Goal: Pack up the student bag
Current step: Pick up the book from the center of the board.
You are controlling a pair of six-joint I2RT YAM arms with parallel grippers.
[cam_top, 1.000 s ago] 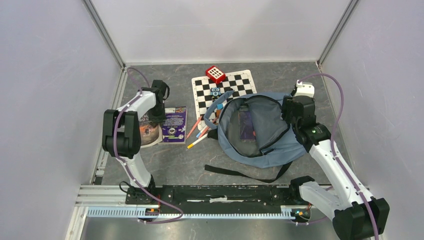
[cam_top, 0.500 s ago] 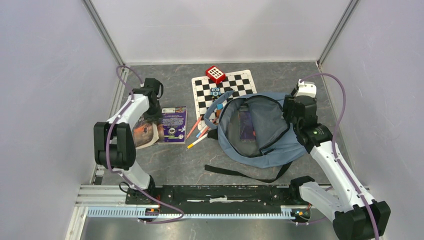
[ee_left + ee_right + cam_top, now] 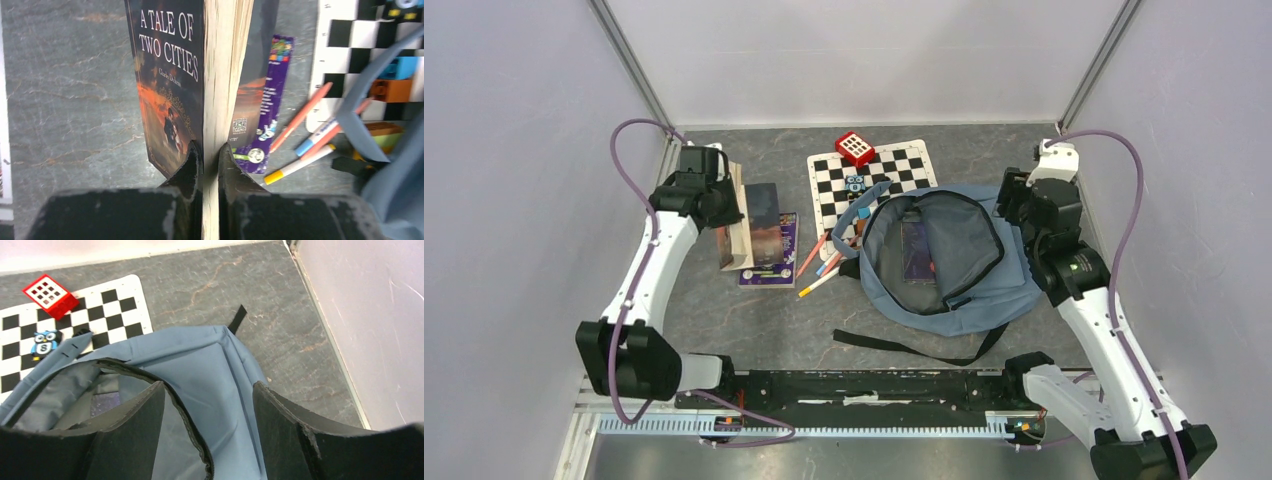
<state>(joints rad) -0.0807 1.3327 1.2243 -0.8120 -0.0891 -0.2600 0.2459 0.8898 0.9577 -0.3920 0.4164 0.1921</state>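
- The left gripper (image 3: 210, 162) was pressed together on the paperback (image 3: 170, 75), "A Tale of Two Cities". It pinched the book at one end and held it on edge over the purple booklet (image 3: 272, 100), at the left of the table (image 3: 754, 330).
- The student bag (image 3: 984, 290) lay to the right of centre with its mouth gaping and something dark and flat already inside.
- The right gripper (image 3: 208, 390) had its jaws spread in the air above the bag's right side, clamping nothing.
- My worry was that narrow pinch: on the swing across, the heavy free end could sag, fan open or slide out.
- With nothing gripping the rim, the soft mouth could slump, and the book's corner might snag the zip.
- The pens (image 3: 305, 135) lay between the book and the bag, so a low pass could scatter them.
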